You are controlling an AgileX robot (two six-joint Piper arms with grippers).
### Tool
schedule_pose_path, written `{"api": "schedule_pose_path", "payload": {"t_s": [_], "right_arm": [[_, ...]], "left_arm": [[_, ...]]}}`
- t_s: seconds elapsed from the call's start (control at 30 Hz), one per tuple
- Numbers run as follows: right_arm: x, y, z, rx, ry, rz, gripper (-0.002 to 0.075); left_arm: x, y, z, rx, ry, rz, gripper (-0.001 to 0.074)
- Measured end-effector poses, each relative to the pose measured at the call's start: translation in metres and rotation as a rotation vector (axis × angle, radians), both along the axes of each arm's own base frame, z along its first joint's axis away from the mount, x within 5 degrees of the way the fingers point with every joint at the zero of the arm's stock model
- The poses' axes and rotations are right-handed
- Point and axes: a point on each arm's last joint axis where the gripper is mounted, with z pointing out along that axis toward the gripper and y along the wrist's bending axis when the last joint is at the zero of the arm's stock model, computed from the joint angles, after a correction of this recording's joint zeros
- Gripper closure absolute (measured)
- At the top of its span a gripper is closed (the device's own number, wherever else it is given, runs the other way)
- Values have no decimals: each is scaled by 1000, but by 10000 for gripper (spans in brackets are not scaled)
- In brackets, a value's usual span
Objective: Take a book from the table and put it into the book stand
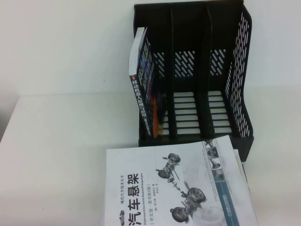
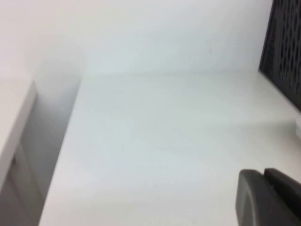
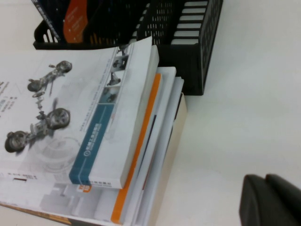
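- Standing in the leftmost slot of the book stand point(image 1: 214, 75) is the book point(image 1: 143, 80), black-covered, spine with white Chinese title facing the near side; it tilts, its top leaning out past the stand's left wall toward ten o'clock in the high view.
- The stand sits at twelve o'clock on the table point(image 1: 56, 155), its open front facing the robot; the middle and right slots show only their slotted base and perforated back.
- Just in front of the stand, at six o'clock, lies a stack of books point(image 3: 155, 141) flat on the table, topped by the white-covered book point(image 1: 174, 188) with car-suspension pictures; its far edge reaches the stand's front lip.
- In the right wrist view the black book's orange shape shows inside the stand, beyond the stack.
- The left gripper point(image 2: 270, 197) does not appear in the high view; its own wrist view shows a dark part of it over bare table, with the stand's perforated wall at the frame's edge. It is pressed together.
- The right gripper point(image 3: 270, 200) likewise shows only a dark part, over bare table beside the stack of books; it is pressed together too.
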Motion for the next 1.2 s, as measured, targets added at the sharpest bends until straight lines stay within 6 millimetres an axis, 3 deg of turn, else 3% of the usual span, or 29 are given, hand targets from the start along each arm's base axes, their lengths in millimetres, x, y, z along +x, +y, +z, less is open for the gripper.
{"api": "schedule_pose_path", "payload": {"t_s": [0.13,0.93,1.2], "right_arm": [[0,0,0,-1,2,0,729],[0,0,0,-1,2,0,729],[0,0,0,-1,2,0,729]], "left_arm": [[-2,-1,-7,6,76,-8,736],[-2,-1,-8,-52,92,-18,736],[-2,-1,-8,50,83,-42,736]]}}
